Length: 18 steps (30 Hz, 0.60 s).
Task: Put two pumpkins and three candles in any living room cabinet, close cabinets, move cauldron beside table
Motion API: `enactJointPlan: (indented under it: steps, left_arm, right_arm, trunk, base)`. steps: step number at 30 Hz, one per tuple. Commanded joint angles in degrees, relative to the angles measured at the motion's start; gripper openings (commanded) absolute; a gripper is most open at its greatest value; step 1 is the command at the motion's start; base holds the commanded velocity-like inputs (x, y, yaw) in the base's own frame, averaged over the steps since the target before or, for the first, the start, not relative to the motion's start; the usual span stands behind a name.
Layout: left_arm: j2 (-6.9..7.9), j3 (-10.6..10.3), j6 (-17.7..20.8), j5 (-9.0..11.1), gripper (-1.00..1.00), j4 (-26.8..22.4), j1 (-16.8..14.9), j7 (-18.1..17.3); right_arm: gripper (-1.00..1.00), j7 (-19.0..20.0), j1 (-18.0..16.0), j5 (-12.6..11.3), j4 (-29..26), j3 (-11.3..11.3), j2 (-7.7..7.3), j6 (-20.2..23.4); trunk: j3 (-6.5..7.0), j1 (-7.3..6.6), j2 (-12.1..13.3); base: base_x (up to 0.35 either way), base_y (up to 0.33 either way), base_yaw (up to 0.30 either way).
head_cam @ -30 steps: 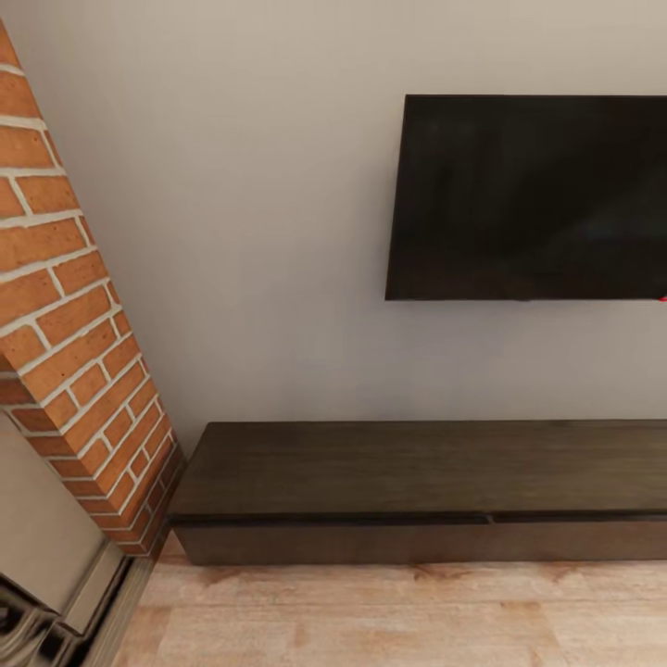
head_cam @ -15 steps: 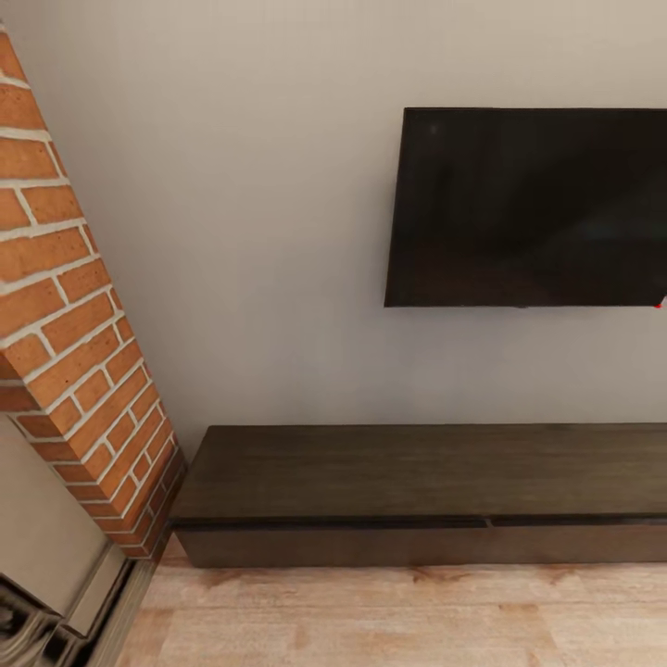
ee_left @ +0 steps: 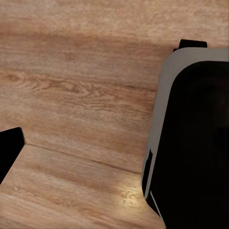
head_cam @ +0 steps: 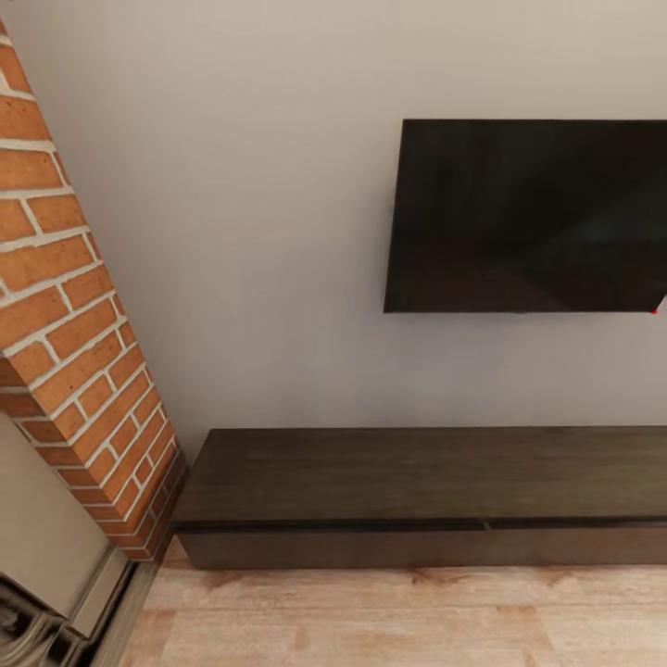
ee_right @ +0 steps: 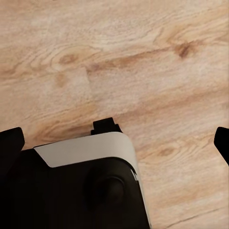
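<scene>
Pale wall (head_cam: 278, 232) fills most of the head view, with a dark TV (head_cam: 528, 218) mounted on it and a brick column (head_cam: 69, 343) to the left. Below the TV, against the wall, stands the cabinet (head_cam: 417, 491), long, low and dark brown, on a wood floor (head_cam: 371, 621). Its flat fronts sit flush, with a seam between two of them; every drawer in view looks closed, so the contents cannot be seen, and its top is bare.

Both wrist views look down at the floor past the robot's own dark and white body (ee_right: 81, 186). Only dark finger edges show at the sides of each, so whether either gripper is open or closed cannot be told, though nothing appears between the fingers.

With no handles, the drawers will probably be stiff to start: a fingertip likely has to catch the narrow top edge of a front (head_cam: 333, 547) and pull straight out.
</scene>
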Motion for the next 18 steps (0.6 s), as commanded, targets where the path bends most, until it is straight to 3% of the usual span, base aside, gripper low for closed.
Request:
enactJointPlan:
  steps: [1,18]
  left_arm:
    - [0.07,-0.5,-0.1,0.4,1.00,-0.1,0.0,0.2]
    - [0.28,-0.5,-0.1,0.5,1.00,-0.1,0.3,0.2]
  right_arm:
    - [1.00,0.0,-0.1,-0.4,0.1,0.5,0.09,-0.2]
    - [1.00,0.0,-0.1,-0.3,0.1,0.5,0.01,-0.2]
  trunk:
    - [0.13,-0.23,0.4]
    - [3.18,-3.96,7.2]
  base:
    - [0.000,0.000,0.000]
    - [0.000,0.000,0.000]
